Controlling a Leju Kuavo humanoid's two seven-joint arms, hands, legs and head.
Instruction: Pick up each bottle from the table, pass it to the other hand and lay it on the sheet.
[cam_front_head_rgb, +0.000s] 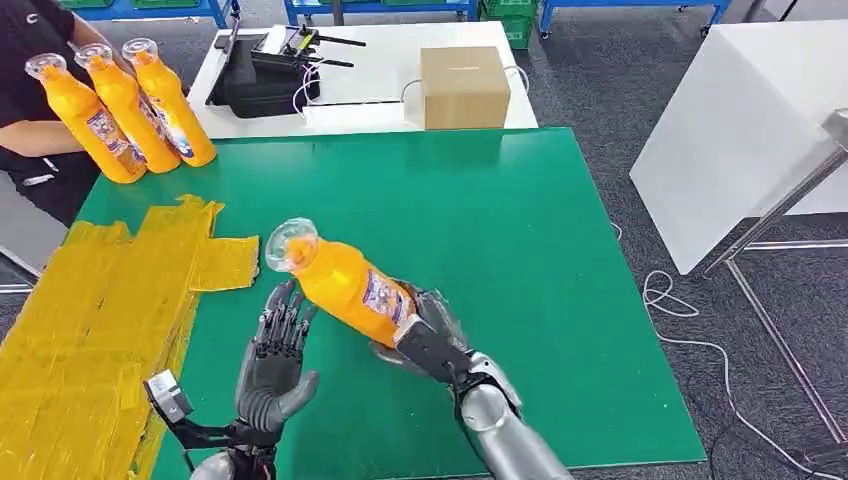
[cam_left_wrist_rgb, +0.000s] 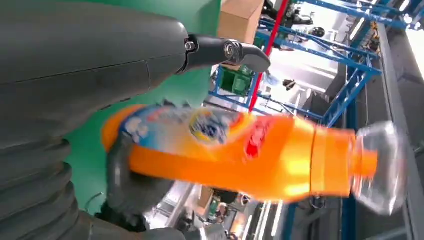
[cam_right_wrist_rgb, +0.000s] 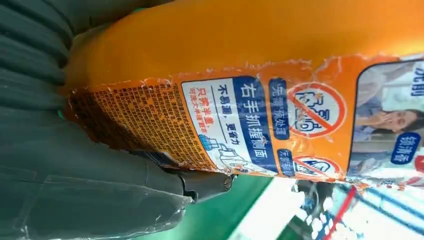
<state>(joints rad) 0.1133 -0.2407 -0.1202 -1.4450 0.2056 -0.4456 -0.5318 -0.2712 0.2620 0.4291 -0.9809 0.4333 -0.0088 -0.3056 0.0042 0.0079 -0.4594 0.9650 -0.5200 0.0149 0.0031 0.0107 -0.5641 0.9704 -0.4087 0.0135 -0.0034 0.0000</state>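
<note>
Head view: your right hand (cam_front_head_rgb: 425, 335) grasps the bottle (cam_front_head_rgb: 340, 280) by its lower body, above the green mat (cam_front_head_rgb: 520, 230). The bottle is tilted, cap end toward your left hand (cam_front_head_rgb: 275, 360), which waits just beside it, released, fingers spread and palm turned to the bottle; this reads as the handover about to begin, with the neck end offered because that part is free to take. The yellow sheet (cam_front_head_rgb: 90, 320) lies on the far side of the left hand from the bottle, so the receiving hand is the one nearer the drop place. Three more bottles (cam_front_head_rgb: 125, 110) stand well beyond the held one, near a person's dark sleeve (cam_front_head_rgb: 30, 60).

Left wrist view: the bottle (cam_left_wrist_rgb: 250, 155) lies across the frame, close to the left hand (cam_left_wrist_rgb: 90, 75), whose fingers stand clear of it.

Right wrist view: the bottle's label (cam_right_wrist_rgb: 240, 120) sits against the right hand (cam_right_wrist_rgb: 75, 165), which wraps it firmly.
</note>
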